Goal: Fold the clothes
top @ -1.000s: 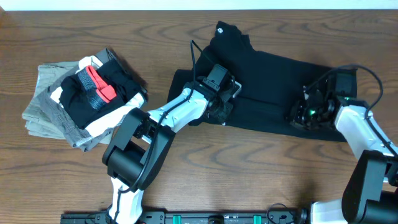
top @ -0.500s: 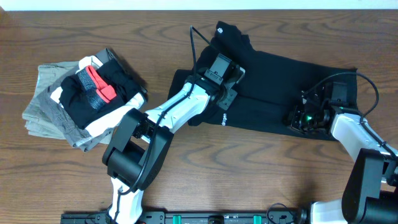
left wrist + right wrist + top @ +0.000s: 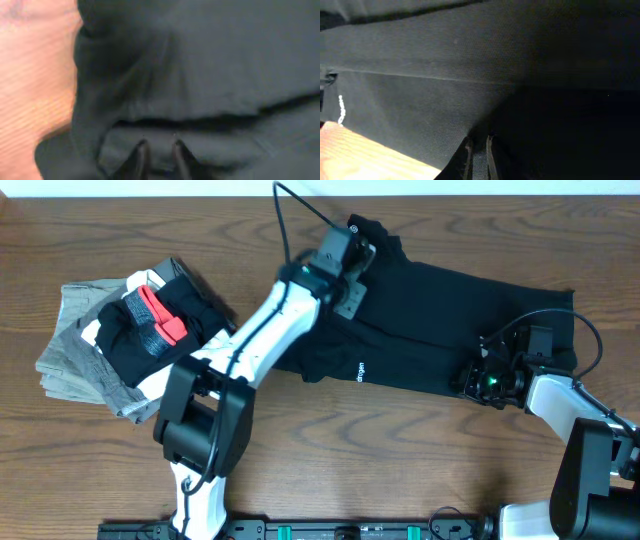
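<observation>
Left arm (image 3: 265,330) is stretched long, running diagonally from the near edge out to the far-centre of the desk (image 3: 400,450). Its wrist hangs over the collar end of the black T-shirt (image 3: 430,310). Right arm (image 3: 560,395) comes in from the near right corner with the elbow bent and the wrist low on the shirt's right end.

The T-shirt lies flat as a long band, from far-centre across to the right side of the desk. White logo print (image 3: 360,370) is on its near edge, and a small round label (image 3: 356,224) sits at the collar.

Right jaws are pressed almost together with no shirt fabric pinched between the tips. Left jaws show a narrow gap over the fabric. You can't tell from that view whether they grip anything.

Hard to read:
- The left wrist view is motion-blurred.
- The right wrist view is mostly dark cloth.
- From overhead, both sets of tips sit under the wrist housings.
- The left arm covers part of the shirt's left end.
- The right arm's base is cut off at the frame edge.

Pile of folded garments (image 3: 90,350) sits at the left edge, well apart from the shirt.
</observation>
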`<act>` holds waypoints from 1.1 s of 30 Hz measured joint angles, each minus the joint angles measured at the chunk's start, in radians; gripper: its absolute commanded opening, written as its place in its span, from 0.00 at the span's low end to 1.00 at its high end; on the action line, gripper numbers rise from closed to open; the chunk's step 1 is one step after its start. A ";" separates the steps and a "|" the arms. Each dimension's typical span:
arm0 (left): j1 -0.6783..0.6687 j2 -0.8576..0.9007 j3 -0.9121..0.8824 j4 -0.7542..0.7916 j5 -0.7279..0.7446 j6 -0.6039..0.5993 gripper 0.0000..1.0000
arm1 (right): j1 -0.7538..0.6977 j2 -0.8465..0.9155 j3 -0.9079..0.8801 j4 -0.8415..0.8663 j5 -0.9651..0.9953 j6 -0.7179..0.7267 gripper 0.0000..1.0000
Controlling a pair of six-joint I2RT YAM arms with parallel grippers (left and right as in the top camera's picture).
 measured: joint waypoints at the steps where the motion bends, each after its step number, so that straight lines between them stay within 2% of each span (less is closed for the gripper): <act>1: 0.000 -0.003 0.009 -0.049 0.032 -0.002 0.25 | 0.000 0.000 -0.002 0.007 -0.003 -0.006 0.03; 6: -0.039 -0.004 -0.017 -0.166 0.123 0.001 0.29 | 0.006 0.000 -0.020 0.074 -0.010 -0.016 0.01; 12: -0.111 -0.004 -0.091 -0.150 0.161 0.025 0.32 | 0.056 0.001 -0.028 0.146 -0.016 -0.016 0.01; 17: -0.147 -0.004 -0.138 -0.102 0.167 0.041 0.31 | 0.090 0.002 -0.032 0.243 -0.106 -0.010 0.01; 23: -0.147 -0.004 -0.145 -0.121 0.167 0.022 0.31 | 0.097 0.002 -0.033 0.387 -0.230 0.067 0.02; 27: -0.148 -0.004 -0.168 -0.120 0.167 -0.006 0.26 | 0.108 0.002 -0.033 0.396 -0.259 0.107 0.03; 29: -0.147 -0.004 -0.200 -0.100 0.168 -0.019 0.26 | 0.134 0.002 -0.033 0.394 -0.264 0.114 0.12; 31: -0.147 -0.004 -0.241 -0.073 0.167 -0.034 0.25 | 0.172 0.002 -0.033 0.392 -0.260 0.111 0.31; 33: -0.144 -0.004 -0.282 -0.043 0.166 -0.052 0.27 | 0.208 0.002 -0.033 0.386 -0.242 0.096 0.41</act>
